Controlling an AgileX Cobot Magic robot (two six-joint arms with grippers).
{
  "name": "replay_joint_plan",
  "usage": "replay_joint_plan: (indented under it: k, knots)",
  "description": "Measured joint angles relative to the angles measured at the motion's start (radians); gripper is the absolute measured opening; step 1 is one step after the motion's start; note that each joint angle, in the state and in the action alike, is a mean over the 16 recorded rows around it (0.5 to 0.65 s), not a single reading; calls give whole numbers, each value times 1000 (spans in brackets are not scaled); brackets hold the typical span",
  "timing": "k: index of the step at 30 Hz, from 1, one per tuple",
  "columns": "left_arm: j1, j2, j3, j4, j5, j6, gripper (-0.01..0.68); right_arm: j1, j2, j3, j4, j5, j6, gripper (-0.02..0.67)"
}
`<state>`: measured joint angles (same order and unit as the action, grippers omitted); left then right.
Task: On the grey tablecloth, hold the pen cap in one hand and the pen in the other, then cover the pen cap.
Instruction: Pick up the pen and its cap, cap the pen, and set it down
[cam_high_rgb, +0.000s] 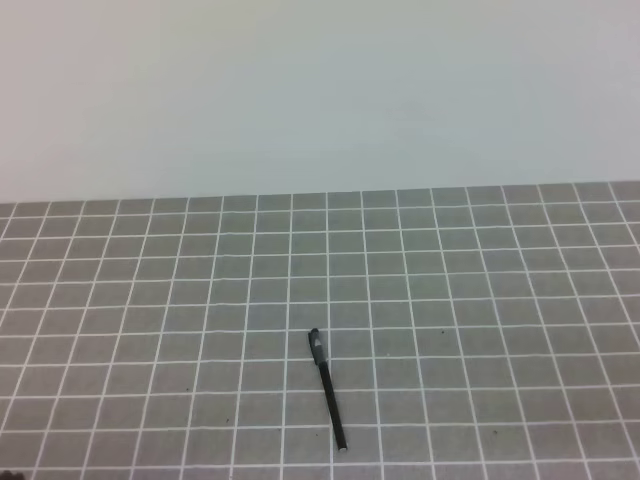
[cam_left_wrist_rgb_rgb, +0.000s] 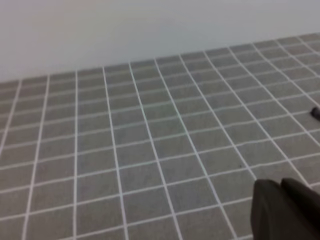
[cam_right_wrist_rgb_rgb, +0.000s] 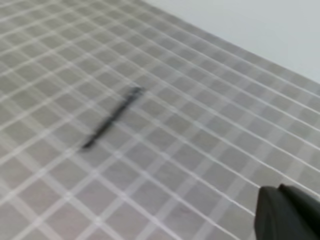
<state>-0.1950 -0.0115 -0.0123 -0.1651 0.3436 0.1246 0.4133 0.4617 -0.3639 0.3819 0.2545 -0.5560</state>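
Left arm: only the dark fingers (cam_left_wrist_rgb_rgb: 286, 210) show, at the bottom right corner of the left wrist view. The two pads sit pressed together with no gap and nothing between them. They hang over bare squares of the grey tablecloth (cam_left_wrist_rgb_rgb: 150, 140). At the far right edge of that same view a small dark end of something lies on the cloth; too little of it shows to name it.

Centre: in the high view the grey tablecloth (cam_high_rgb: 150, 300) covers the lower part of the picture, ruled in thin white lines, with a plain pale wall behind it. Only a small dark tip of the left gripper appears in this view, at the bottom left corner. The pen (cam_high_rgb: 328, 392) lies flat on the cloth slightly left of the middle and near the front edge. It runs on a slant, upper end toward the back and a little left, lower end toward the front and a little right. The upper end looks thicker and carries a pale mark; whether the cap sits there cannot be made out. No separate pen cap can be made out.

Right arm: the right wrist view is blurred. The pen (cam_right_wrist_rgb_rgb: 111, 119) shows as a thin dark streak lying on the cloth (cam_right_wrist_rgb_rgb: 200, 125), left of centre. The right fingers (cam_right_wrist_rgb_rgb: 289, 212) sit at the bottom right corner, drawn together, holding nothing, well apart from the pen.
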Motion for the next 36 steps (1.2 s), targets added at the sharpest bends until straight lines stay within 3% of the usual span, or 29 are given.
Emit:
replay_joint_plan:
  k: [10, 15, 22, 36]
  knots:
    - [8, 1, 16, 58, -26, -95, -1, -295, -259, 153, -22, 35, -23, 5]
    - [10, 1, 16, 110, -25, -177, -1, -395, -386, 238, -13, 39, -22, 5]
    - [10, 1, 16, 171, -24, -254, -1, -447, -470, 321, -1, 38, -22, 4]
    - [10, 1, 16, 180, -23, -260, -1, -456, -482, 361, -5, 23, 37, 4]
